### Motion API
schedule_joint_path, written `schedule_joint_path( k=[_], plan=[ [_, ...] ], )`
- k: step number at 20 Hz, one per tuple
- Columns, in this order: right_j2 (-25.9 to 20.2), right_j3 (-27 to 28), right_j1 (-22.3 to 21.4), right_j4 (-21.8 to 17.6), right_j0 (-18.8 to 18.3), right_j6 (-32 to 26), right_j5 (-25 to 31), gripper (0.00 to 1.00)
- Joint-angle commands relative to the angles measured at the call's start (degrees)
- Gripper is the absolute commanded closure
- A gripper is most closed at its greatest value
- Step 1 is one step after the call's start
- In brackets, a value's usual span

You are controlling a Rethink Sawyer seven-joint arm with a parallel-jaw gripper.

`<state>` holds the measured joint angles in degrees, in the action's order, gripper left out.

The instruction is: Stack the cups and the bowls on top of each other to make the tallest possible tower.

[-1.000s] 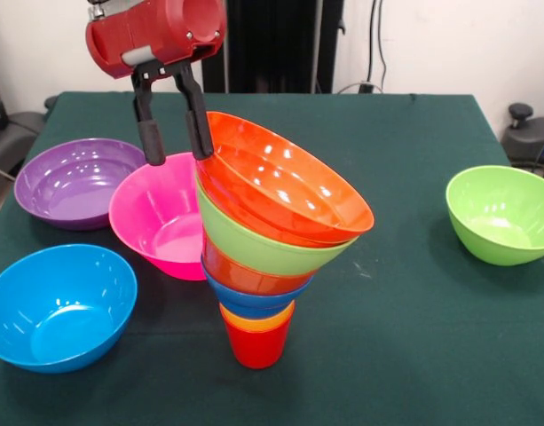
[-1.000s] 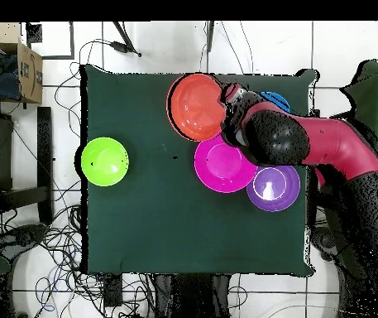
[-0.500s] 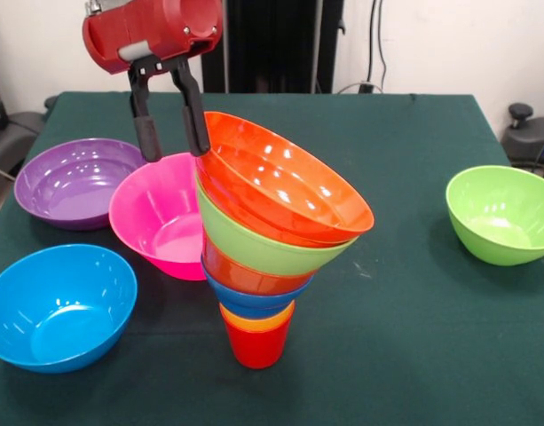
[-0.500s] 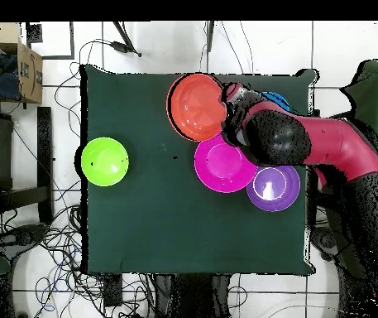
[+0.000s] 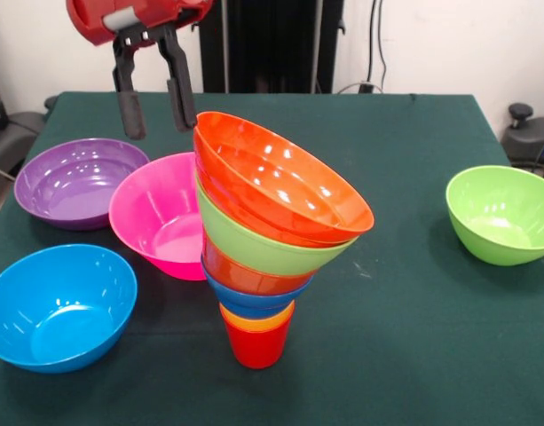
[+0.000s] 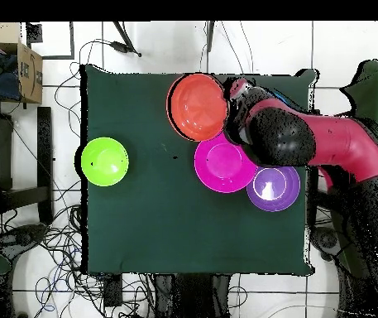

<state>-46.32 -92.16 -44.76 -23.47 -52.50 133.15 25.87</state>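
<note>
Two fingers [image 5: 130, 111] of the gripper [image 5: 154, 108] hang apart, holding nothing.

Tower [image 5: 270, 240] near centre of table [image 5: 413, 337], leaning right. One bowl [image 5: 161, 216] behind tower's left side. Second bowl [image 5: 74, 181] farther left and slightly beyond. Third bowl [image 5: 57, 304] at near left, apart from the others. Fourth bowl [image 5: 502, 214] well apart at far right. Gripper [image 5: 151, 108] raised above gap between first two bowls, behind tower's upper rim.
</note>
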Motion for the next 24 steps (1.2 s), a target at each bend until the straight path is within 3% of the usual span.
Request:
schedule_joint_path(
  k=[1,16,24],
  plan=[
    [2.3,-5.5,-0.6,-0.2,1.6,-3.4,5.1,0.00],
    [4.7,-10.0,-2.3,-2.2,3.5,-0.2,0.2,0.00],
    [6.1,-10.4,-1.2,-4.1,4.1,0.1,-2.5,0.00]
  ],
)
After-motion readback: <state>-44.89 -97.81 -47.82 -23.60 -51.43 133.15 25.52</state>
